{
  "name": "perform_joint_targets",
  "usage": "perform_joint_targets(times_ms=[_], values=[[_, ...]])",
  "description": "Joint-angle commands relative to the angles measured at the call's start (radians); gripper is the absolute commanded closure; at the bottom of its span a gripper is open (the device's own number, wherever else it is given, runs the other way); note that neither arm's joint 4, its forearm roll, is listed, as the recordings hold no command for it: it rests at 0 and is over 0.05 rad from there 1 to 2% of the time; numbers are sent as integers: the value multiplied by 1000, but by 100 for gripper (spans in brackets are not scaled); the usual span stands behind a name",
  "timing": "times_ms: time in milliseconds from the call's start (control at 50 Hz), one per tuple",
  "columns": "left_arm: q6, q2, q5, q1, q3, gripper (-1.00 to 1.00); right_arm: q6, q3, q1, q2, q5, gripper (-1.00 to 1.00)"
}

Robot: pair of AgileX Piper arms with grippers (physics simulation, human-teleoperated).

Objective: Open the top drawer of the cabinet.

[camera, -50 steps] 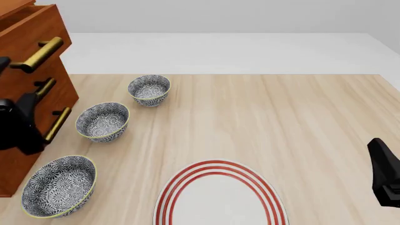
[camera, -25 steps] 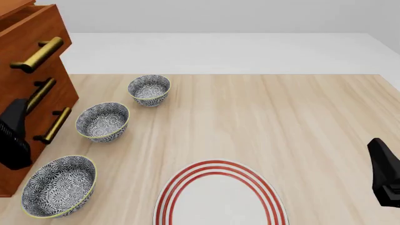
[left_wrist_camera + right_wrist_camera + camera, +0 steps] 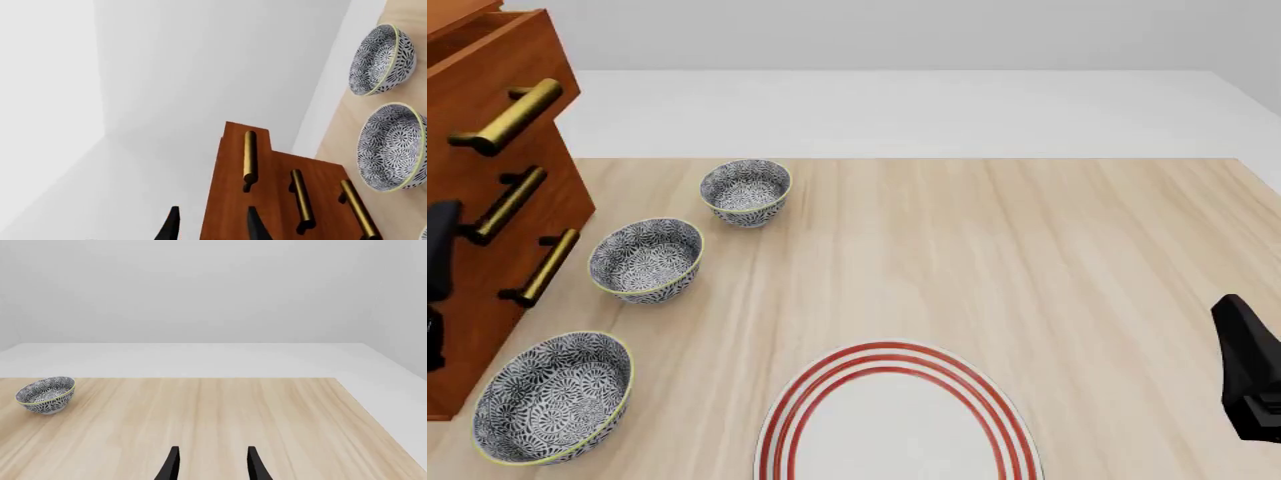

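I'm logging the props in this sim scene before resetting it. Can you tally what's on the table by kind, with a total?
Patterned bowls: 3 (far, middle, near)
Red-ringed plate: 1
Cabinet: 1
Total: 5

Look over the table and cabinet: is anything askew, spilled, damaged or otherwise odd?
Only the top drawer stands out: it juts forward of the two drawers below on the cabinet, partly open. Nothing looks spilled or damaged.
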Motion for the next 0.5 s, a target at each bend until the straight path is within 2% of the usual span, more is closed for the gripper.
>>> perform_joint_targets(times_ms=[20, 100, 180, 220, 240, 300, 400, 420, 460, 480, 500], values=[[-67, -69, 97, -21, -57, -100, 0, 0, 0, 0, 0, -100], [-53, -77, 107, -23, -58, -100, 0, 0, 0, 0, 0, -100], [-90, -111, 174, -39, -109, -100, 0, 0, 0, 0, 0, -100], [-77, -121, 181, -36, -108, -100, 0, 0, 0, 0, 0, -100], [-106, -129, 205, -39, -134, -100, 0, 0, 0, 0, 0, -100], [-105, -145, 223, -39, -140, -100, 0, 0, 0, 0, 0, -100], [-212, -148, 285, -49, -227, -100, 0, 0, 0, 0, 0, -100], [-257, -142, 310, -52, -262, -100, 0, 0, 0, 0, 0, -100], [-252, -141, 312, -56, -260, -100, 0, 0, 0, 0, 0, -100], [-272, -135, 322, -62, -279, -100, 0, 0, 0, 0, 0, -100], [-325, -125, 347, -66, -322, -100, 0, 0, 0, 0, 0, -100]])
